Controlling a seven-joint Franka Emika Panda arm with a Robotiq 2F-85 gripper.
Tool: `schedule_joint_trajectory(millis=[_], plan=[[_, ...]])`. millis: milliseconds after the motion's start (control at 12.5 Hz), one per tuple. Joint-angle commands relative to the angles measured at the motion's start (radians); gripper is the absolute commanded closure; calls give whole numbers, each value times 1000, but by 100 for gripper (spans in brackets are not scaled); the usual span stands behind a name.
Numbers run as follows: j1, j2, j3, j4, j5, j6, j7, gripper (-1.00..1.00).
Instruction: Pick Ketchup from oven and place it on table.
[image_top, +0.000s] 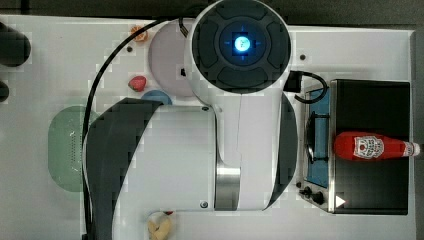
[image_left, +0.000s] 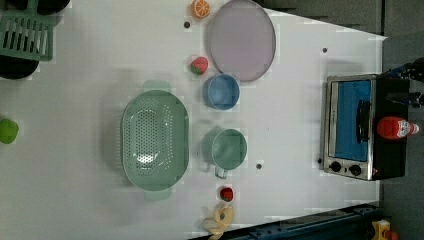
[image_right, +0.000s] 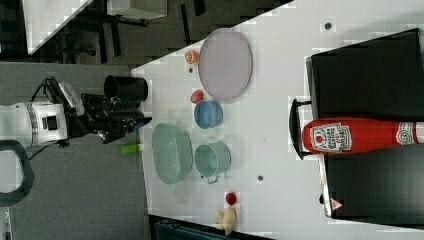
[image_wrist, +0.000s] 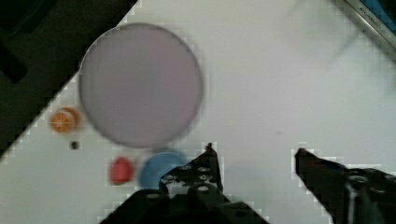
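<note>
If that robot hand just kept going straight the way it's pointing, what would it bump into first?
The hand is open and empty, pointing down at the table. Straight ahead looks like bare white tabletop, beside the lilac plate and the blue cup. So probably the table itself, though depth is hard to judge.

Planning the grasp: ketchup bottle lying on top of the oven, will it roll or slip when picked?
The Ketchup lies on its side on the oven top; being round, it probably rolls if nudged sideways. Its glossy red body looks smooth, possibly slippery. It tapers toward the cap, so the label end may hang heavier.
</note>
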Motion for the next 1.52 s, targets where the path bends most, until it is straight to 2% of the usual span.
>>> schedule_joint_trajectory(millis=[80,160,480,880,960,1280,1440,1520], plan=[[-27,-307,-55,-195,-39,-143,-127,-85],[-32,-298,-70,-195,-41,-140,-127,-100],[-57,-252,-162,-193,-41,-63,-127,-100],[-80,-161,-347,-192,-41,95,-134,-100],[-84,-113,-420,-188,-41,161,-133,-100],[-92,31,-555,-173,-36,304,-131,-100],[-94,121,-601,-157,28,332,-115,-100],[-95,169,-615,-148,99,345,-111,-100]])
